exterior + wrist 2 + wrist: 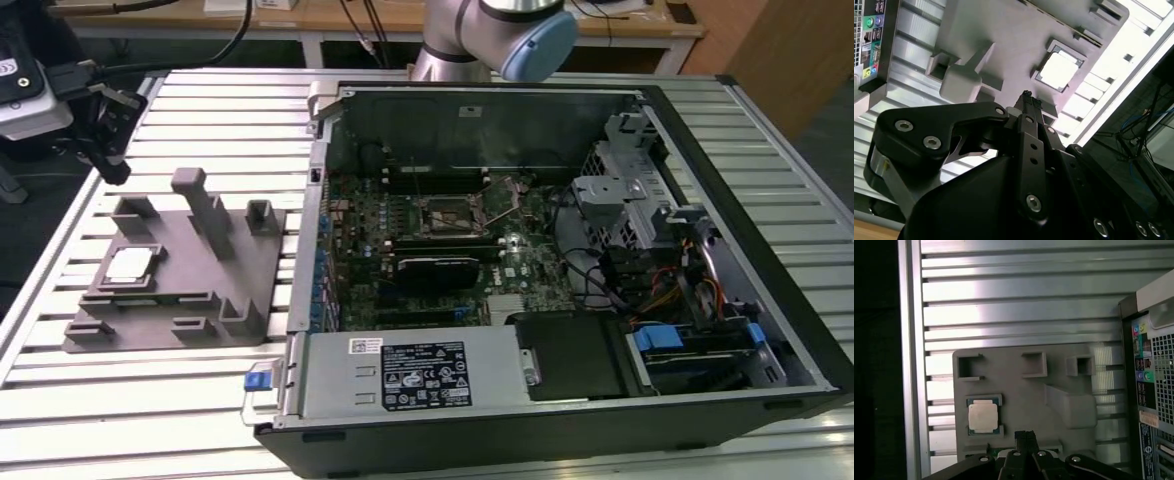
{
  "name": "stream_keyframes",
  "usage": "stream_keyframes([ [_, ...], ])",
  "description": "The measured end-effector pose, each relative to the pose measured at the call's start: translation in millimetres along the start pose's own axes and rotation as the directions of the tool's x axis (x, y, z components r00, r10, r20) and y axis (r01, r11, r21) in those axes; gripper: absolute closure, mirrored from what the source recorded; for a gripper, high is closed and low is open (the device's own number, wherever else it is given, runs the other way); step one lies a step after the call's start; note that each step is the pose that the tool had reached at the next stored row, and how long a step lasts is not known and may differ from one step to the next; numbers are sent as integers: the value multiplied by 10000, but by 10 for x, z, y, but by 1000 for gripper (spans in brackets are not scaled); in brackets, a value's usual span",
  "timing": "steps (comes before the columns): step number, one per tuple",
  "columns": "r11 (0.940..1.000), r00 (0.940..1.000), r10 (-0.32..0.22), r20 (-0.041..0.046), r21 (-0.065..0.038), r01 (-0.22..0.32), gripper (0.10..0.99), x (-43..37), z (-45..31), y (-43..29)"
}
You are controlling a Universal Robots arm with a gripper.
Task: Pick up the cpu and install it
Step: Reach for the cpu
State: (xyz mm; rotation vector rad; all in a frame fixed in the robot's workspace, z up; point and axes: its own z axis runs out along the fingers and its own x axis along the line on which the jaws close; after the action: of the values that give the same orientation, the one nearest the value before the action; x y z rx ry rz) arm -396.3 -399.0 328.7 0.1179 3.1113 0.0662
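The cpu (pixel 130 263) is a small square chip with a pale silver top. It lies flat in a recess of the grey moulded fixture (pixel 187 300) at the exterior view's left. Both wrist views show the cpu (pixel 1059 70) (pixel 983 416) from above. My gripper (pixel 115 168) hangs in the air above the fixture's far end, well clear of the chip. Its black fingertips (pixel 1028 98) (pixel 1026 436) are pressed together with nothing between them. The open socket (pixel 454 212) sits in the middle of the motherboard inside the case.
An open black computer case (pixel 747 150) lies on the slatted aluminium table (pixel 214 110), with a power supply (pixel 414 372), drive cage and cables inside. The fixture has upright blocks (pixel 200 195) near the chip. The case's rear ports (pixel 1146 370) are close to the fixture.
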Motion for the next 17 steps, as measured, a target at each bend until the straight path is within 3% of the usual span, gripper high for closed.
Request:
stream_keyframes([
  [17,10000,10000,-1,0,7,1,980,122,150,-16],
])
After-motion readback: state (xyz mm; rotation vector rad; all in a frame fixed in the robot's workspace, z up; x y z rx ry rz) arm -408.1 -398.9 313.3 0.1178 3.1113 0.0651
